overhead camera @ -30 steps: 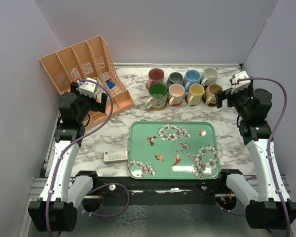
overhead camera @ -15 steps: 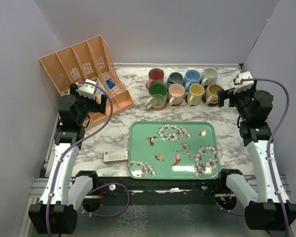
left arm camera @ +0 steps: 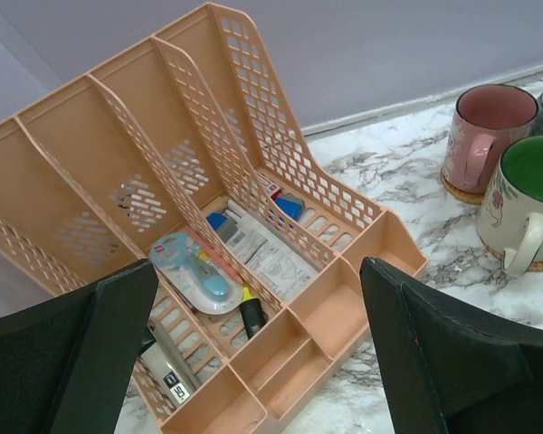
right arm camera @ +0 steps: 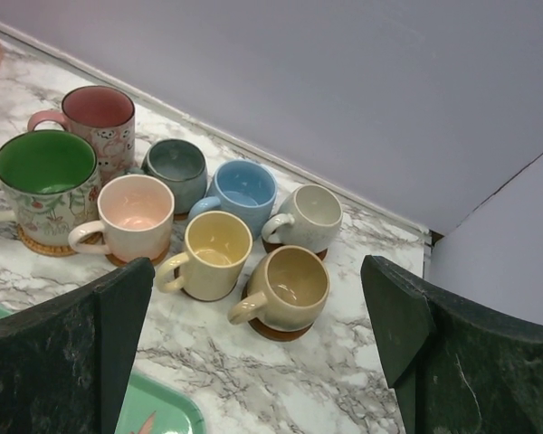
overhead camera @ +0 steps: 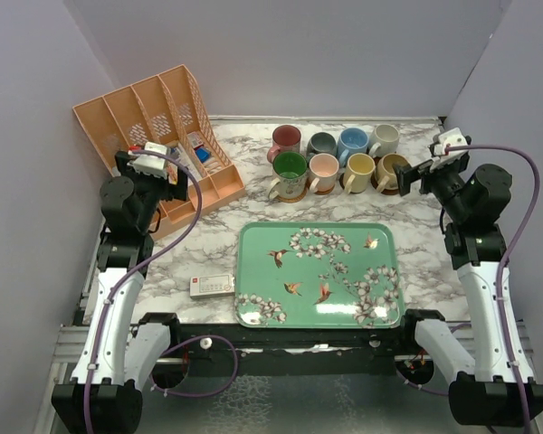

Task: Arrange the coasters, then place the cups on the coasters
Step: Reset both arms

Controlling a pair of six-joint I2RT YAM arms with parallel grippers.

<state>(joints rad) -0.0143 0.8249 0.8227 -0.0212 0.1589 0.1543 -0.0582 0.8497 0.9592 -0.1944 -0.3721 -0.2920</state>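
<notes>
At far centre, top view: eight cups (overhead camera: 324,168) in two rows, seated on coasters (overhead camera: 290,195) | left wrist: left gripper (left arm camera: 258,289) spread, empty, above organizer (left arm camera: 163,172) | right wrist: right gripper (right arm camera: 258,271) spread, empty, facing cups | progress: judged complete, nothing left to place.

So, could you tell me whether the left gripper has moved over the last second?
Yes: in the top view the left gripper has drifted left, further from the green tray, staying in front of the orange organizer.
</notes>
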